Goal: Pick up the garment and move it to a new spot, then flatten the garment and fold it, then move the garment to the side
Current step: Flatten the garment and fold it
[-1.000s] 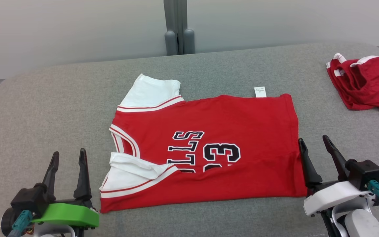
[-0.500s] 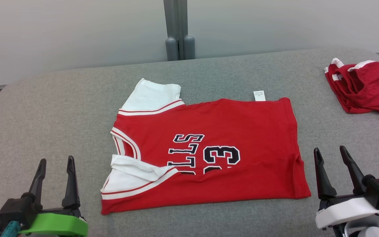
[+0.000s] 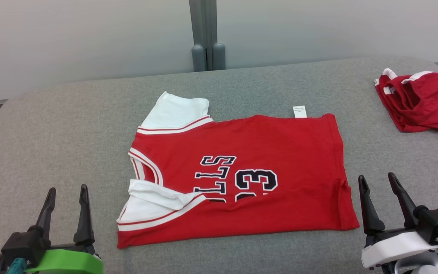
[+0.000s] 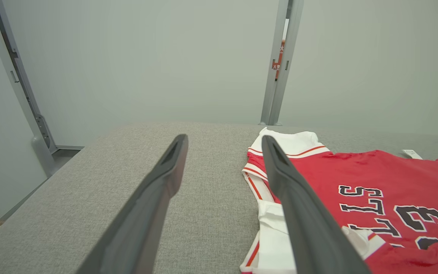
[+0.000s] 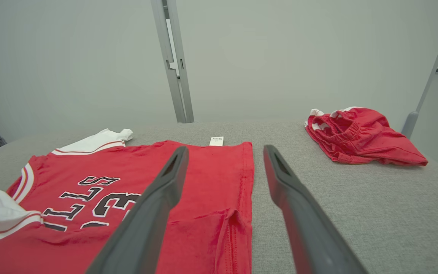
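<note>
Since the red jersey [image 3: 242,175] lies spread in the middle of the grey table [image 3: 51,133], with its near edge doubled over so that the black lettering and the number are cut off along the crease, the folding step seems to be in hand, with one lengthwise fold made. The collar and white sleeves point left and the hem points right. A small white label [image 3: 300,111] sticks out at the far edge.

The left end effector [image 3: 67,188] hovers near the left front corner of the jersey, clear of the cloth, fingers wide apart and holding nothing. The right end effector [image 3: 376,176] sits just beside the hem at the near right, equally wide and empty.

The next move probably calls for another fold. Each end effector would have to drop to the cloth, pinch both layers at an edge or corner, and carry that part across without dragging the first fold open. The rumpled near sleeve may need smoothing first. After that comes the shift to the side.

Counted: one jersey, one label, two end effectors, and one crumpled pair of red shorts [image 3: 420,102] with white trim, lying well apart at the far right.
</note>
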